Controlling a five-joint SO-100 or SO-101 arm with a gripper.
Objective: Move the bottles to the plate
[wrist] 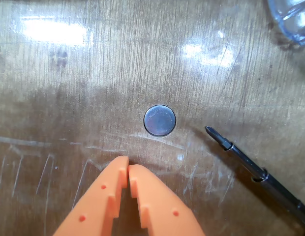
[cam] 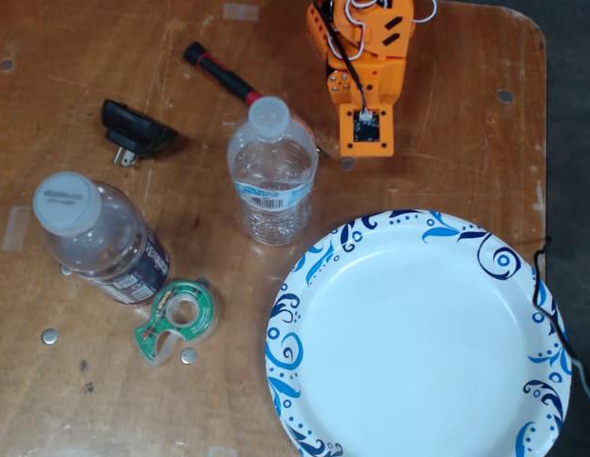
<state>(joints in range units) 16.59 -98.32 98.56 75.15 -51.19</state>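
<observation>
While the orange gripper (wrist: pixel 128 168) hangs with its two fingertips pressed together and nothing between them, the wrist view shows only bare wood under it, a round metal disc (wrist: pixel 160 120) just ahead of the tips and a screwdriver (wrist: pixel 256 169) off to the right. A curved bit of clear plastic sits cut off in that view's top right corner; which bottle it belongs to cannot be told.

From the fixed view, take the plate (cam: pixel 314 276) as the landmark. It fills the lower right of the table (cam: pixel 466 114), its rim running off the bottom edge. The slim bottle (cam: pixel 271 176) stands just beyond the plate's upper left rim, close but not touching. The wider bottle (cam: pixel 100 238) stands well to the left of the plate, with a green tape dispenser (cam: pixel 176 319) between them. The arm (cam: pixel 364 71) sits above the plate, to the right of the slim bottle; its fingers are hidden beneath its own body here. Open wood lies between arm and plate. A black plug (cam: pixel 131 129) lies far upper left of the plate.
</observation>
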